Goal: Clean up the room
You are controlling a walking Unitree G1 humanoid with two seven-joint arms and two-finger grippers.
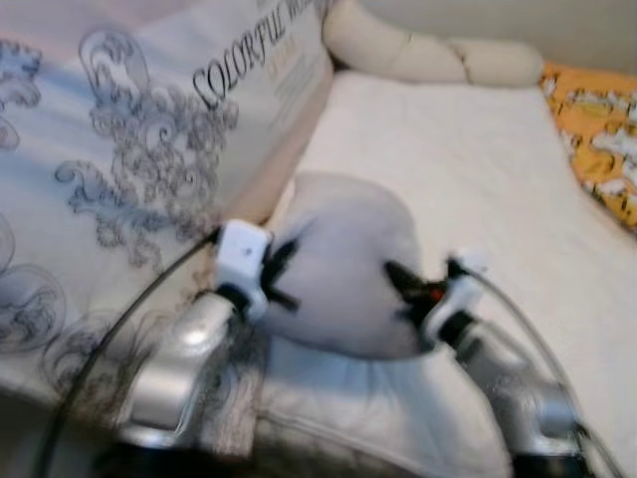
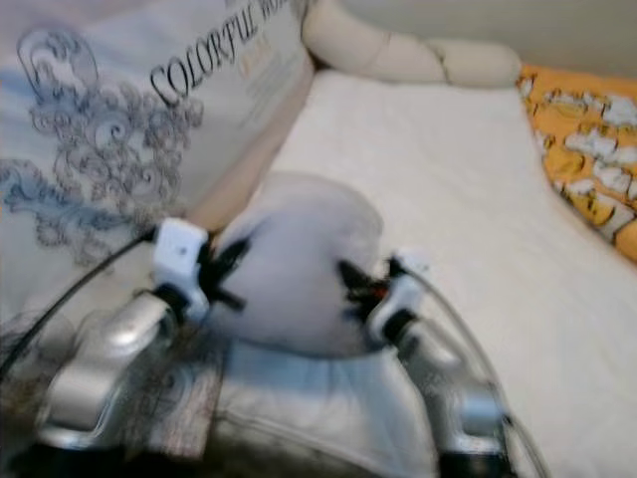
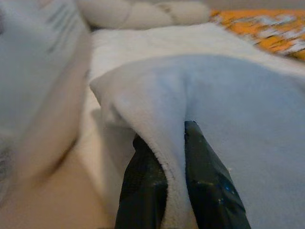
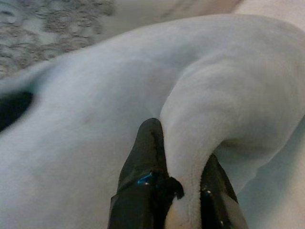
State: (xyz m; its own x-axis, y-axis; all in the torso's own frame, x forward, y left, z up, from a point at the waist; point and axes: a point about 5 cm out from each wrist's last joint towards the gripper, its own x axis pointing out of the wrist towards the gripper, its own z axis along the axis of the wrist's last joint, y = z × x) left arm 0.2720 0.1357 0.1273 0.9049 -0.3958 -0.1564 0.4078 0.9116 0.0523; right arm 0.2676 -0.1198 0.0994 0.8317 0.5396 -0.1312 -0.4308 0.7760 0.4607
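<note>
Pinching a pale fleece cushion [image 1: 348, 264] by two edges, left claw [image 3: 176, 157] and right claw [image 4: 183, 157] each pressed together on a thin fold, the cushion hanging between them just above the bed [image 1: 478, 169]. Risking a slip (fleece giving under uneven pulling), or snagging the patterned pillow [image 1: 129, 149] beside the left claw.

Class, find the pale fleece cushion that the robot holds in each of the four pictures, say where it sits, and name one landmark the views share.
Left eye view: pale fleece cushion at lower centre, between left gripper and right gripper.
Right eye view: lower centre, slightly further left.
Left wrist view: right half, a fold pinched between the black fingers.
Right wrist view: across most of the frame, a fold pinched.
Shared landmark: the orange patterned fabric in three views.
</note>
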